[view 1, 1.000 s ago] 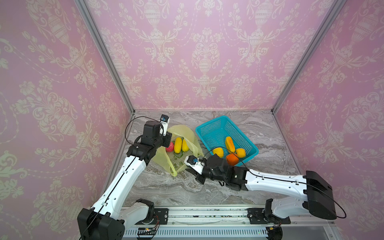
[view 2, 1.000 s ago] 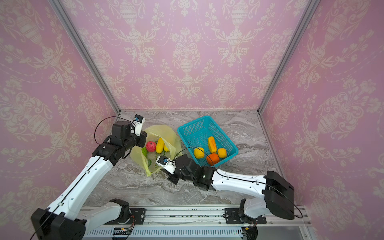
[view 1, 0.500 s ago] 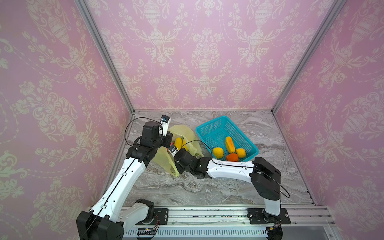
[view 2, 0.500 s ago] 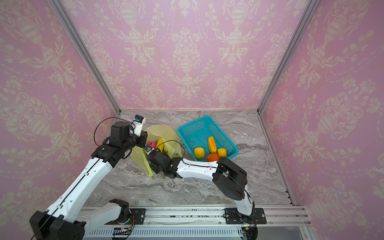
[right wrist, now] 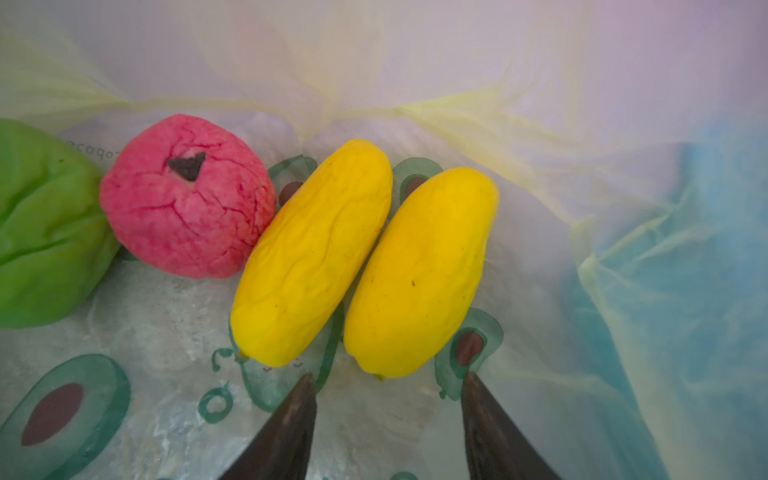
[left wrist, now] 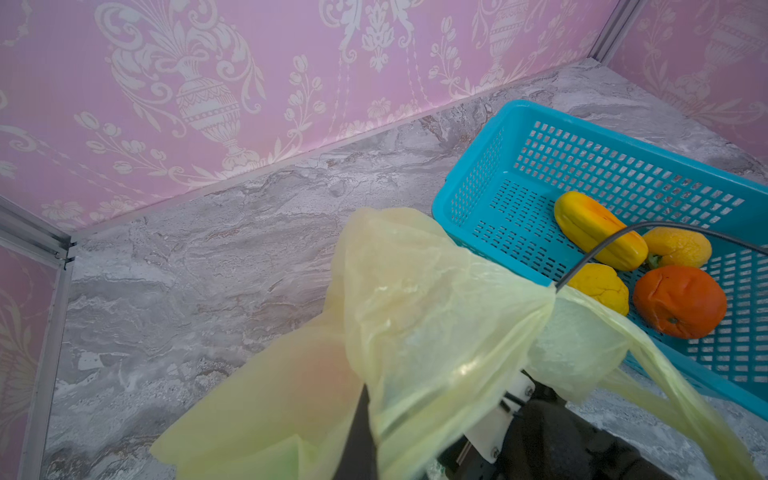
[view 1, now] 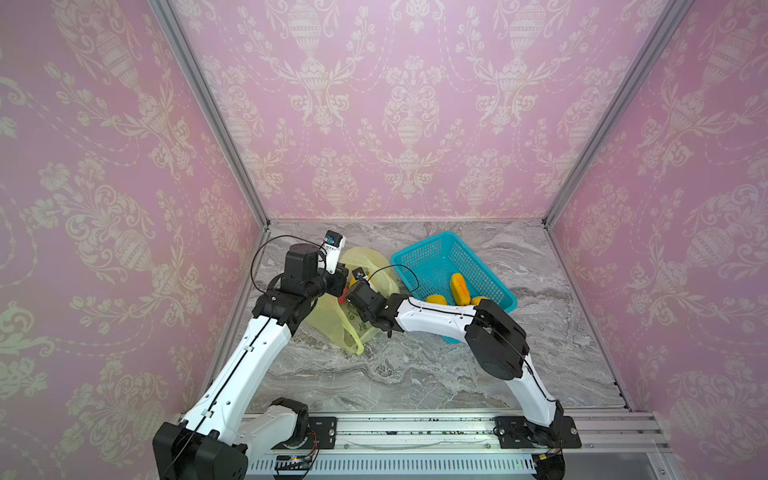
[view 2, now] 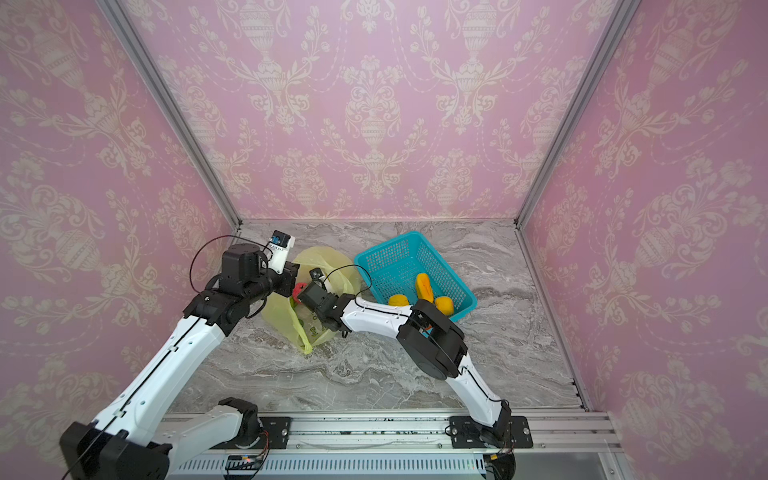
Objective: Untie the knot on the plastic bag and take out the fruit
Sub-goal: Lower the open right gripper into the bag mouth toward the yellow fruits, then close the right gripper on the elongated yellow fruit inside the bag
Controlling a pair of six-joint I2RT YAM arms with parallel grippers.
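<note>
1. Top views both show the grey marble table (view 1: 415, 374) carrying everything, with the two arms reaching in from the near rail.
2. The teal basket (view 1: 428, 257) sits toward the back right of the table, just beside the bag.
3. The plastic bag (view 1: 328, 320), translucent yellow-green, lies left of the basket with its mouth held open. One loop handle (view 1: 353, 336) trails loose on the marble toward the front.
4. The left gripper (view 1: 338, 289) is clenched on the bag's upper edge. In the left wrist view the film drapes over its dark finger (left wrist: 357, 432).
5. The right gripper (right wrist: 386, 380) is inside the bag, jaws spread and holding nothing, its tips just short of the two yellow pieces.
6. Fruit in the bag lies in a touching row on the avocado print: a green piece (right wrist: 41, 224), a pink-red piece (right wrist: 187, 208), and two yellow oblong pieces (right wrist: 311, 253) (right wrist: 424, 270).
7. Fruit in the basket clusters at one end: a yellow-orange oblong piece (left wrist: 598, 230), an orange round piece (left wrist: 679, 301), and two smaller yellow ones (left wrist: 598, 284) (left wrist: 677, 247).
</note>
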